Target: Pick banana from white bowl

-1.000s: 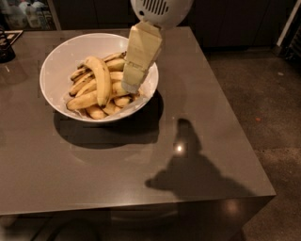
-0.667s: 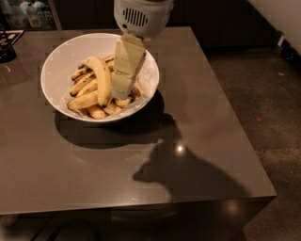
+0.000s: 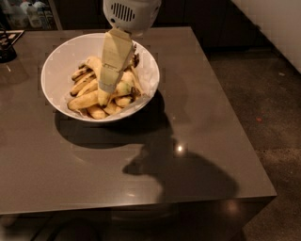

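The white bowl (image 3: pixel 56 70) stands on the back left part of the grey table and holds several yellow-brown bananas. The long curved banana (image 3: pixel 92 64) lies in the middle of the pile, mostly hidden behind my gripper. My gripper (image 3: pixel 104 98) hangs from its white wrist (image 3: pixel 130 13) and reaches down at a slant over the bowl, its cream tip still above the bananas near the bowl's middle. Shorter, stubbier bananas (image 3: pixel 84 100) lie at the front of the pile.
The grey table (image 3: pixel 188 141) ends at its right edge and its front edge, with dark floor (image 3: pixel 273 103) beyond on the right. A dark object (image 3: pixel 6 49) sits at the table's far left. Bottles (image 3: pixel 28 13) stand behind the table.
My gripper has moved left and lower, from the bowl's right side to above the middle of the banana pile. The bowl and bananas have not visibly shifted.
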### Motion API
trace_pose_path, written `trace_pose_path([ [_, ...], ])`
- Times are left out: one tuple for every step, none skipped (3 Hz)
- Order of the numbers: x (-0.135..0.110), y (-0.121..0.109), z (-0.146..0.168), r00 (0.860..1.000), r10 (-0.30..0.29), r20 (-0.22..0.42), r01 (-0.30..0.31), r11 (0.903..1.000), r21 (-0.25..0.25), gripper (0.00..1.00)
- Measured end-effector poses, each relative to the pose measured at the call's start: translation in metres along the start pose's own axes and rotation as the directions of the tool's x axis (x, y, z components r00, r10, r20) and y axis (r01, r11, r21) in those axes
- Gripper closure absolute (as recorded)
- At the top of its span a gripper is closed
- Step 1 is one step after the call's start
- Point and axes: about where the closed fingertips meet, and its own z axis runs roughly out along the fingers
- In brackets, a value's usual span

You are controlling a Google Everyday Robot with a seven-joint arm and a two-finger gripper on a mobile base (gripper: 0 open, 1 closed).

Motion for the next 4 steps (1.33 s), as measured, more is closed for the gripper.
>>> trace_pose_path([
  [-0.023,-0.011,0.016,1.000,0.013,-0.004,-0.013,0.9995,-0.028,0.07],
  [-0.037,-0.021,0.037,0.999,0.034,-0.019,-0.035,0.9968,-0.072,0.12],
  [-0.042,-0.027,0.056,0.998,0.058,-0.035,-0.062,0.9925,-0.106,0.25],
  [-0.043,-0.030,0.073,0.995,0.080,-0.050,-0.087,0.9866,-0.138,0.20],
])
